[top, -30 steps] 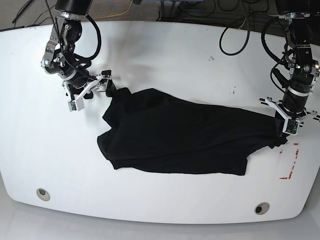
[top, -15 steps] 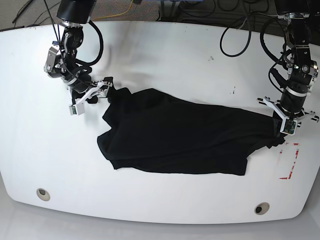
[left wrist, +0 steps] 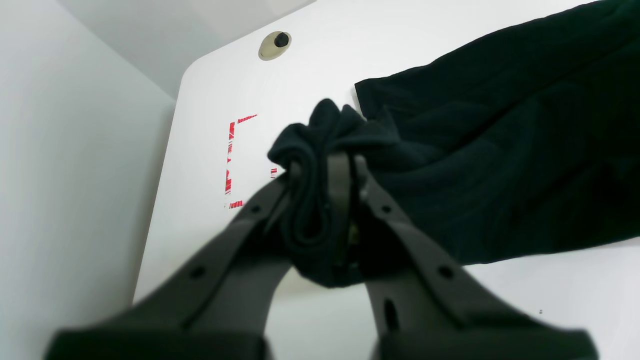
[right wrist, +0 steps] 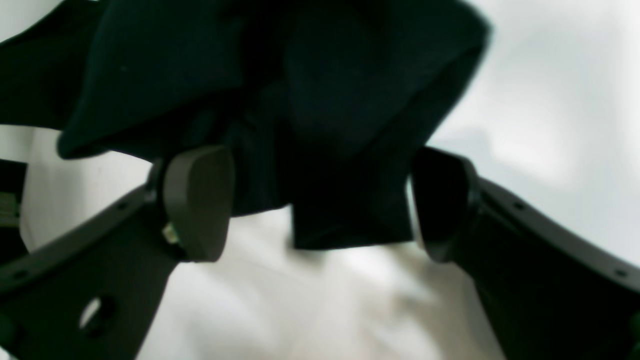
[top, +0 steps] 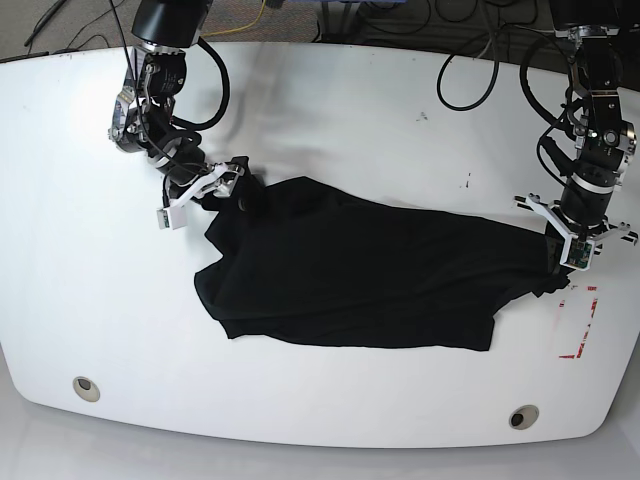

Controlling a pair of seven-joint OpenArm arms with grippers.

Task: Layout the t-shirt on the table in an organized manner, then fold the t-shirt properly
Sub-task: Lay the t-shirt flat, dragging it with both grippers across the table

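Observation:
The black t-shirt (top: 350, 270) lies crumpled and spread across the middle of the white table (top: 330, 110). My left gripper (top: 563, 255), at the right of the base view, is shut on a bunched piece of the shirt's right end; the left wrist view shows the fabric (left wrist: 320, 150) pinched between the fingers of the left gripper (left wrist: 325, 167). My right gripper (top: 238, 190) is at the shirt's upper left corner. In the right wrist view the right gripper (right wrist: 320, 200) is open, its pads (right wrist: 197, 200) wide apart, with a flap of the shirt (right wrist: 345, 150) hanging between them, unclamped.
A red rectangular outline (top: 580, 322) marks the table by its right edge, just below my left gripper; it also shows in the left wrist view (left wrist: 231, 160). Two round holes (top: 86, 387) (top: 521, 416) sit near the front edge. Cables (top: 470, 70) lie at the back.
My right arm has swung to the right, bringing its open gripper onto the shirt's upper left corner. The left gripper has stayed put, holding the shirt.

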